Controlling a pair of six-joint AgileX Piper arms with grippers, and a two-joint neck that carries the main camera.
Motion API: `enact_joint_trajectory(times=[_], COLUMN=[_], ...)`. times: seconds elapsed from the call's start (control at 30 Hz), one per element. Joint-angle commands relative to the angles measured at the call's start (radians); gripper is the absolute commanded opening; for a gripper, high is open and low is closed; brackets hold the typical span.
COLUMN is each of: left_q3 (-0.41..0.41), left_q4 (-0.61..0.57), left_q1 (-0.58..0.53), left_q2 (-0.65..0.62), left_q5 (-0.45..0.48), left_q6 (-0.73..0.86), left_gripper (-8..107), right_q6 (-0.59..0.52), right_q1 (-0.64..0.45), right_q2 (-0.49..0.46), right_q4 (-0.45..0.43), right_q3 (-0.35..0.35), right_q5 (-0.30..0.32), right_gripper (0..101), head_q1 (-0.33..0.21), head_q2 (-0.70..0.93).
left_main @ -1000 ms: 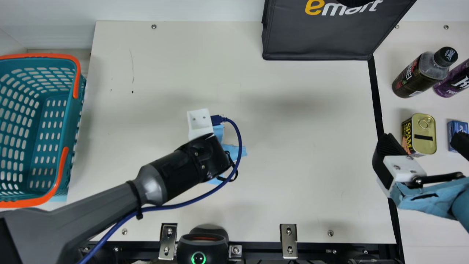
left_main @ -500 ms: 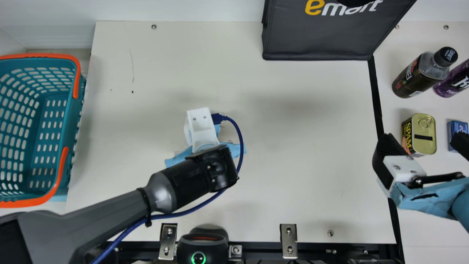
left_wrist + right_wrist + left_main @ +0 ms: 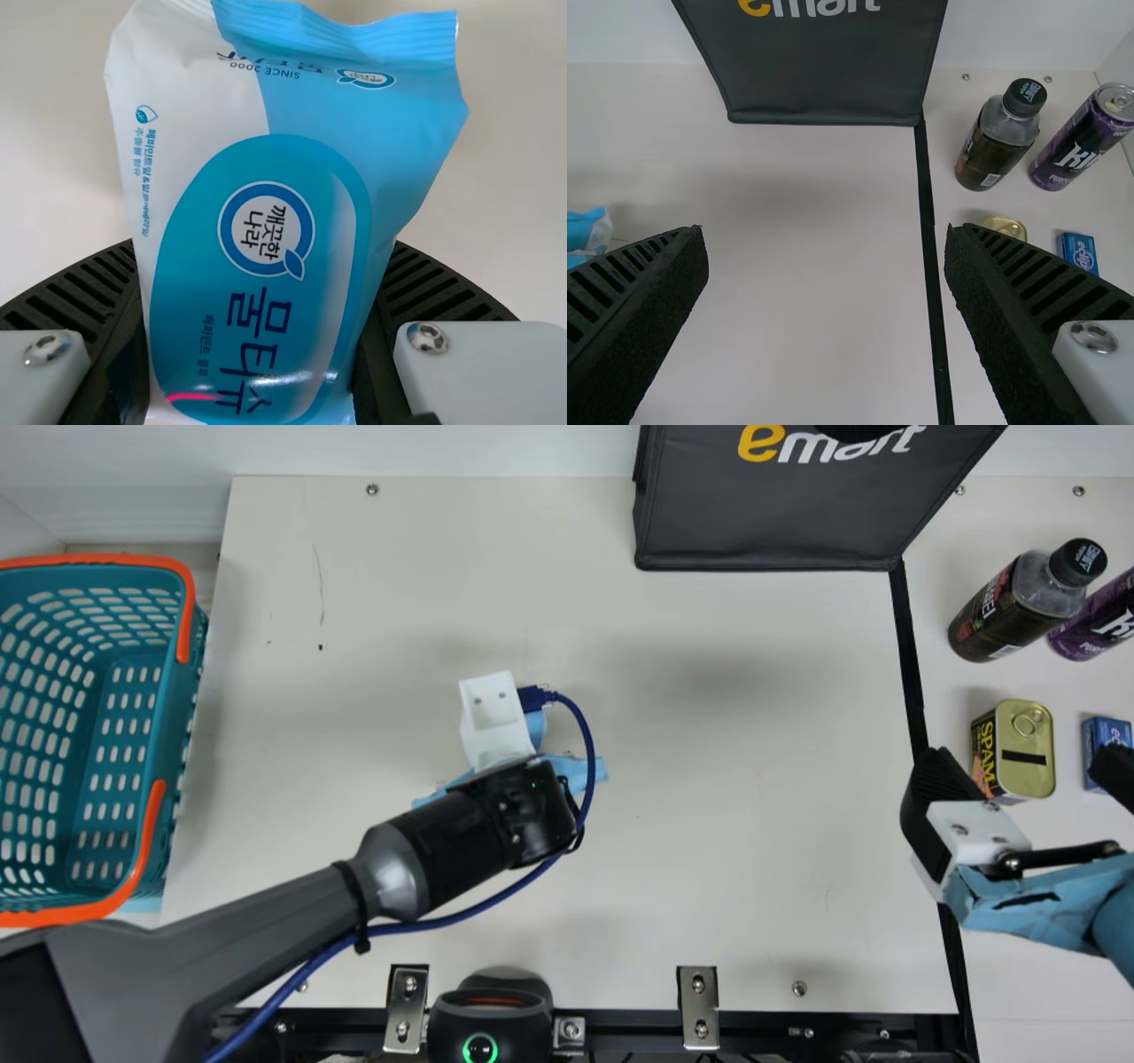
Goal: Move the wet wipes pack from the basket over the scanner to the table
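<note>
Over the table (image 3: pixel 753 824), the left gripper (image 3: pixel 266 266) clasps the wet wipes pack (image 3: pixel 337 106) while the right gripper (image 3: pixel 826 232) gapes. A slow, level pass, barcode turned toward the scanner (image 3: pixel 492 1014), should serve best.

"What's that dark thing at the main view's top?"
"A bag (image 3: pixel 771 522) with yellow and white lettering. A black strip (image 3: pixel 908 655) runs down from its lower right corner."
"And right of the strip?"
"A dark-capped bottle (image 3: pixel 1010 611), just beside a purple can (image 3: pixel 1094 620). Below them, a gold-topped tin (image 3: pixel 1026 748), then a small blue box (image 3: pixel 1106 735) to its right."
"Bottom edge?"
"Two metal brackets (image 3: pixel 698 1010), well apart."
</note>
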Motion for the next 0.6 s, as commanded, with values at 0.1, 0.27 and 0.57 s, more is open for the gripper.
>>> enact_joint_trajectory(times=[0.1,0.27,0.57], left_q3=[-0.078,-0.191,-0.395], left_q4=[-0.078,-0.156,-0.247], left_q1=[0.021,0.037,0.04], left_q2=[0.017,0.071,0.196], left_q5=[-0.004,0.021,0.091], left_q6=[0.064,0.119,0.15], left_gripper=[-8,-8,-8], right_q6=[0.0,0.0,0.0], right_q1=[0.0,0.0,0.0], right_q2=[0.0,0.0,0.0], right_q4=[0.0,0.0,0.0], right_q3=[0.0,0.0,0.0], right_q5=[0.0,0.0,0.0], right_gripper=[95,95,95], head_q1=[-0.03,-0.03,-0.03], head_q2=[0.0,0.0,0.0])
